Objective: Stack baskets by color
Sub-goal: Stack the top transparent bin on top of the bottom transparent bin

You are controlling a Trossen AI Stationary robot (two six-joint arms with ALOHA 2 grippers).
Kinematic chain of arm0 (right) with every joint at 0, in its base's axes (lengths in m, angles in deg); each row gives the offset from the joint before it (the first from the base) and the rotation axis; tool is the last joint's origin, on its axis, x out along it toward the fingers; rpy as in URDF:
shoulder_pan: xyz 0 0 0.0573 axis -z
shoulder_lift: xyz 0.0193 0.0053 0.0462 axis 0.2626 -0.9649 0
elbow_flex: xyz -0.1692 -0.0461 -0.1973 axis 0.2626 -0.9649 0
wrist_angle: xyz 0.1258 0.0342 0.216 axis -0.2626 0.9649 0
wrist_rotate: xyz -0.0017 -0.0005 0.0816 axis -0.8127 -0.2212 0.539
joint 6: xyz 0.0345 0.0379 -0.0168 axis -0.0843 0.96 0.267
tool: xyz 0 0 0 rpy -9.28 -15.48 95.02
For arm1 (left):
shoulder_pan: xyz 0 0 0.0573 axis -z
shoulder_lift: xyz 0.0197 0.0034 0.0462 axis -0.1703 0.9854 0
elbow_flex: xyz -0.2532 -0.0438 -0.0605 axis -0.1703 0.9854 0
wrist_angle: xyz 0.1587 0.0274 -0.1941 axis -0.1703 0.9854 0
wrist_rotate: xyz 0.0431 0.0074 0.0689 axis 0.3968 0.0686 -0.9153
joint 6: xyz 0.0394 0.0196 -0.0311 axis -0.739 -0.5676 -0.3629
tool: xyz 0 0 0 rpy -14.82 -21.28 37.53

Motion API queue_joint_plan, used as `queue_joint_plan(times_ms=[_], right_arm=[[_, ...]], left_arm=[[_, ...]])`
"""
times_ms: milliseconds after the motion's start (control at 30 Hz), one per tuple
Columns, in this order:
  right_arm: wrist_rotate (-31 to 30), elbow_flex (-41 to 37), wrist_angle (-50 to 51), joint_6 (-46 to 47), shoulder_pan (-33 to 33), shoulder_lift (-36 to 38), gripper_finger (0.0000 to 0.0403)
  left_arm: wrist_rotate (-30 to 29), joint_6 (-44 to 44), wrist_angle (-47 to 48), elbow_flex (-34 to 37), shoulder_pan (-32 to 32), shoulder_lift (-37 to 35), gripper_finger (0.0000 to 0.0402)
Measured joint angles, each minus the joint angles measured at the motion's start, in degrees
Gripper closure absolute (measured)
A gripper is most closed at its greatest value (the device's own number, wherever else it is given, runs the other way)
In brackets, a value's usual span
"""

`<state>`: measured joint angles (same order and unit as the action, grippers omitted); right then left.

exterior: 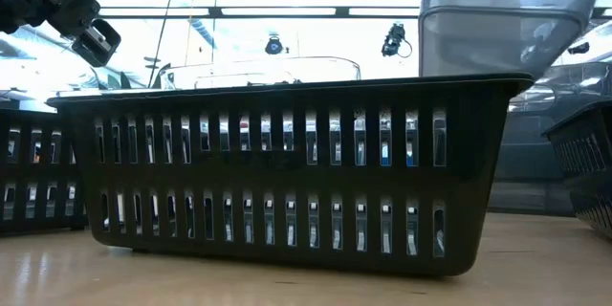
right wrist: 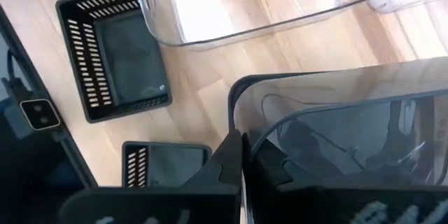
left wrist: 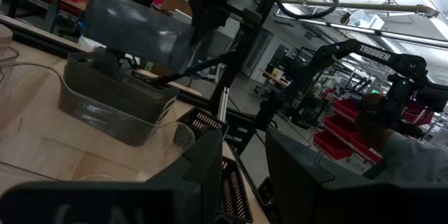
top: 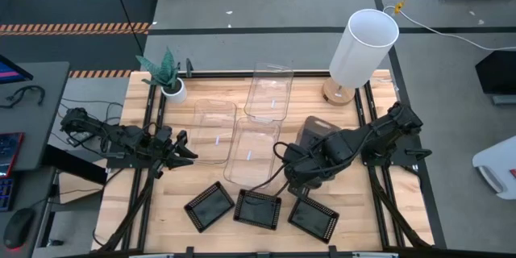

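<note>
- The smoky grey basket point(right wrist: 336, 140) is pinched by its rim in the right gripper point(right wrist: 241, 161), whose fingers are closed tight on the thin wall; it appears lifted clear of the table, hanging above another grey basket point(left wrist: 112, 105) in the left wrist view.
- In the high view that grey stack point(top: 318, 133) sits at about 3 o'clock of the table's middle, partly hidden under the right arm.
- How many grey baskets are already nested below I cannot tell.
- Three clear baskets lie unstacked: one point(top: 270, 89) at 12 o'clock, one point(top: 216, 129) at 9 o'clock, one point(top: 251, 149) near the centre, touching or overlapping its neighbours.
- Three black baskets stand in a row along the 6 o'clock edge: left point(top: 210, 206), middle point(top: 258, 208), right point(top: 314, 215), none stacked.
- The left gripper point(top: 179, 151) waits at 9 o'clock, just beside the clear baskets, fingers partly apart and holding nothing.
- Step in hand, as I judge it: nesting the grey basket into its mate.
- Next move calls for squaring the held basket over the one below, lowering it level so the walls slide in, then letting go.
- A white lamp shade point(top: 363, 47) at 1 o'clock and a plant pot point(top: 172, 89) at 11 o'clock stay out of it.
</note>
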<state>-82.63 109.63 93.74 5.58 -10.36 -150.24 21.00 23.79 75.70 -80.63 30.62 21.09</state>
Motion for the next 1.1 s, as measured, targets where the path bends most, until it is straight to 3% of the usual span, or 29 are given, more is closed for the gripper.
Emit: queue_joint_plan(times_ms=[267, 733, 1100], right_arm=[[2.76, -0.68, -0.89, -1.93, 0.16, -4.81, 0.0395], [-0.28, -0.61, -0.53, -0.86, 0.54, -6.49, 0.0395], [1.99, -0.66, -0.23, -2.83, 1.49, -10.73, 0.0395]], left_arm=[[0.02, 0.0, 0.14, -0.02, -0.02, 0.04, 0.0285], [0.0, 0.0, 0.05, -0.04, -0.02, 0.39, 0.0285], [0.0, 0.0, -0.04, -0.04, -0.02, 0.38, 0.0285]])
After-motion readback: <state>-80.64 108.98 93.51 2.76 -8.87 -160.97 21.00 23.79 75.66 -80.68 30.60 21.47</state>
